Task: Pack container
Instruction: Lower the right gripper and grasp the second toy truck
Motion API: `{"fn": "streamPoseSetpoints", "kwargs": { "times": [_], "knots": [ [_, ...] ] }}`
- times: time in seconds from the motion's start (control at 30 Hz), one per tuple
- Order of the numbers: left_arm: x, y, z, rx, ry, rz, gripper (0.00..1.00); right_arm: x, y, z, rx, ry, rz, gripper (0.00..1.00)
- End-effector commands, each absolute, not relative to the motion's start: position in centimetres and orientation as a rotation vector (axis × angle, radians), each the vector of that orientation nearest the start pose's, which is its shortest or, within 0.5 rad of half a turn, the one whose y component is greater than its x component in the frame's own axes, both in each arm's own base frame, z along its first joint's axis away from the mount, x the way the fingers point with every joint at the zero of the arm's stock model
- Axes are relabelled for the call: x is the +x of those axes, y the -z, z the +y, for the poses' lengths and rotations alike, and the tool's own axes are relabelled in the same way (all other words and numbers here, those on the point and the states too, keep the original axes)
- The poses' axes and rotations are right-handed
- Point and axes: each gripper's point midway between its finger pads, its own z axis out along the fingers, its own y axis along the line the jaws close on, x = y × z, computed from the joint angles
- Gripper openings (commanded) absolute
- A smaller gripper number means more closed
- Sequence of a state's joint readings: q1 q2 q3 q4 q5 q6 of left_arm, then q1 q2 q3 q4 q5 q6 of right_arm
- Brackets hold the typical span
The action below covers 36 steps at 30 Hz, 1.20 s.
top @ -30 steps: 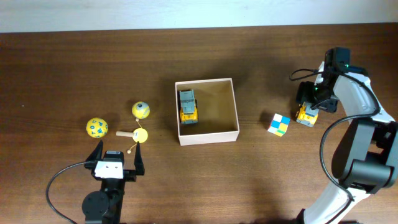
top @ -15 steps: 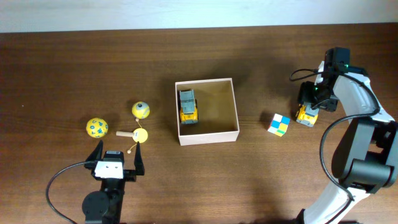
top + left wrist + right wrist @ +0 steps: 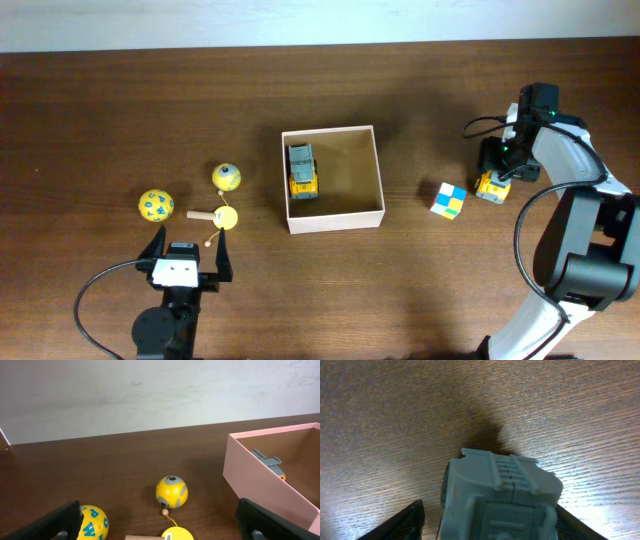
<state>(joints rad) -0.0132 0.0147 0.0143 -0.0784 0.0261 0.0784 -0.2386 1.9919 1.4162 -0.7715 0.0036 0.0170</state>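
Note:
The container (image 3: 335, 218), a square white box with a tan inside, stands mid-table and holds a yellow and grey toy truck (image 3: 303, 170). Its near wall shows at the right of the left wrist view (image 3: 260, 477). My right gripper (image 3: 497, 165) is open and straddles a small yellow and grey toy vehicle (image 3: 490, 187) far right of the container. In the right wrist view (image 3: 490, 527) the grey toy (image 3: 500, 490) sits between the fingers, with a gap on its left side. My left gripper (image 3: 187, 258) is open and empty at the front left.
A multicoloured cube (image 3: 448, 200) lies between the container and the right gripper. Left of the container are a yellow and grey ball (image 3: 226, 177), a yellow ball with blue letters (image 3: 155, 205) and a yellow disc on a wooden peg (image 3: 226, 217).
The right arm has dropped slightly lower over the small toy vehicle. The left arm and the other objects have not moved.

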Motion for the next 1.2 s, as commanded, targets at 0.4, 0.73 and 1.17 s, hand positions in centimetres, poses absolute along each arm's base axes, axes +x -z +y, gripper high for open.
{"fn": "streamPoseSetpoints", "kwargs": {
  "times": [0.4,0.73,1.17],
  "knots": [
    [24.6,-15.7,-0.8,0.100,-0.032,1.645,0.99,41.2,-2.5,-10.0,0.362,0.043,2.889,0.39],
    [24.6,-15.7,-0.8,0.100,-0.032,1.645,0.99,41.7,-3.0,-8.9,0.347,-0.049,2.879,0.39],
    [24.6,-15.7,-0.8,0.100,-0.032,1.645,0.99,43.4,-8.2,-8.5,0.325,-0.108,2.844,0.37]
  ]
}}
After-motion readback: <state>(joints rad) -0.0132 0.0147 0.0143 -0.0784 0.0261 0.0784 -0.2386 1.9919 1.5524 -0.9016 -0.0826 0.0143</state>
